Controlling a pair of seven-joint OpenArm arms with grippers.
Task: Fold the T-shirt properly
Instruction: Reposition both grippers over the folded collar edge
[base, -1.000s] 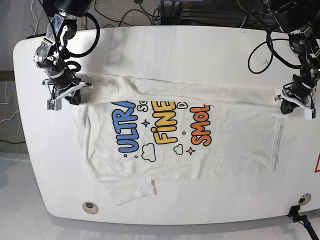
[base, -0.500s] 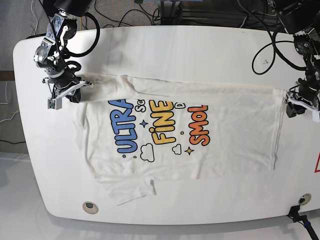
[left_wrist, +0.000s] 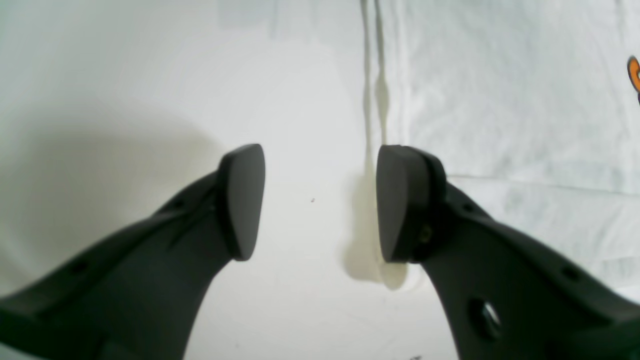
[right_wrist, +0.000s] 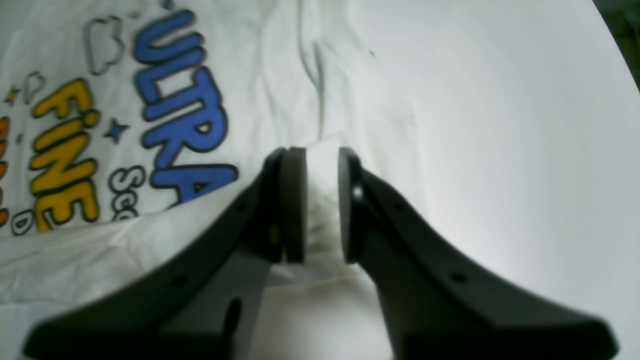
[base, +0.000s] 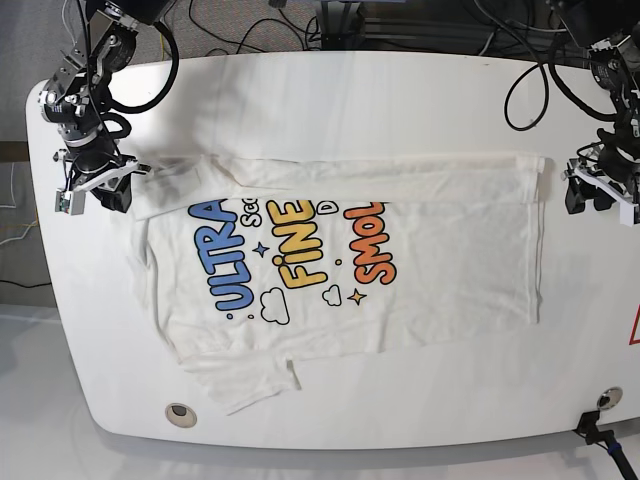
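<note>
The white T-shirt (base: 440, 260) lies print-up across the table, with blue "ULTRA", yellow "FINE" and orange "SMOL" showing and its far edge folded over the top of the letters. My right gripper (base: 100, 190) at the shirt's left end is shut on a fold of white cloth; in the right wrist view the right gripper (right_wrist: 320, 170) pinches it beside the blue letters (right_wrist: 185, 115). My left gripper (base: 597, 198) stands just off the shirt's right end. In the left wrist view the left gripper (left_wrist: 320, 200) is open and empty over bare table, with the shirt's hem (left_wrist: 500, 100) beside one finger.
The white table (base: 350, 100) has rounded corners. A round grommet (base: 180, 411) sits near its front left. Cables hang behind the far edge. A black clamp (base: 600, 430) sits at the front right corner. A loose sleeve (base: 250, 385) sticks out toward the front edge.
My left gripper has let go of the shirt's right corner and opened. My right gripper has pulled its end left, and the whole shirt has slid left.
</note>
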